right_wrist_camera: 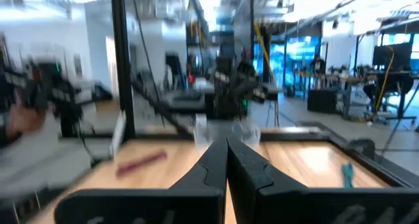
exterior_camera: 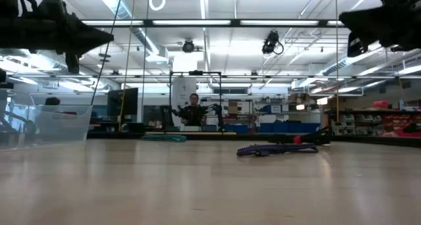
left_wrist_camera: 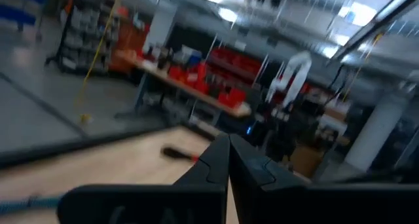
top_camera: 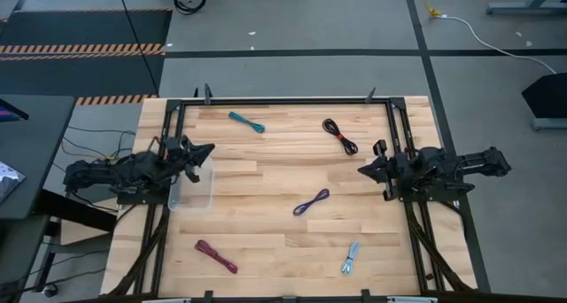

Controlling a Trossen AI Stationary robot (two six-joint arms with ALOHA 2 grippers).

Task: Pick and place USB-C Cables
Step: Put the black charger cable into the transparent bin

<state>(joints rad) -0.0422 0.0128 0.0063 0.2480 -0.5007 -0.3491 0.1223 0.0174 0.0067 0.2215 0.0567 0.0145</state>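
Five cable bundles lie flat on the wooden table in the high view: teal (top_camera: 246,121) near the far edge, black-and-red (top_camera: 340,135) far right of centre, purple (top_camera: 311,202) in the middle, maroon (top_camera: 216,256) near left, pale blue-grey (top_camera: 351,257) near right. My left gripper (top_camera: 209,150) hovers shut above the table's left side, over the clear tub. My right gripper (top_camera: 362,171) hovers shut at the right side. Both wrist views show the fingers closed together, left (left_wrist_camera: 228,160) and right (right_wrist_camera: 227,152). The purple bundle (exterior_camera: 276,149) also shows in the low view.
A small clear plastic tub (top_camera: 194,190) stands on the table's left side, below my left gripper. A black frame (top_camera: 292,100) runs along the table's far edge and sides. Bare wood lies between the bundles. A person (exterior_camera: 193,110) stands far behind the table in the low view.
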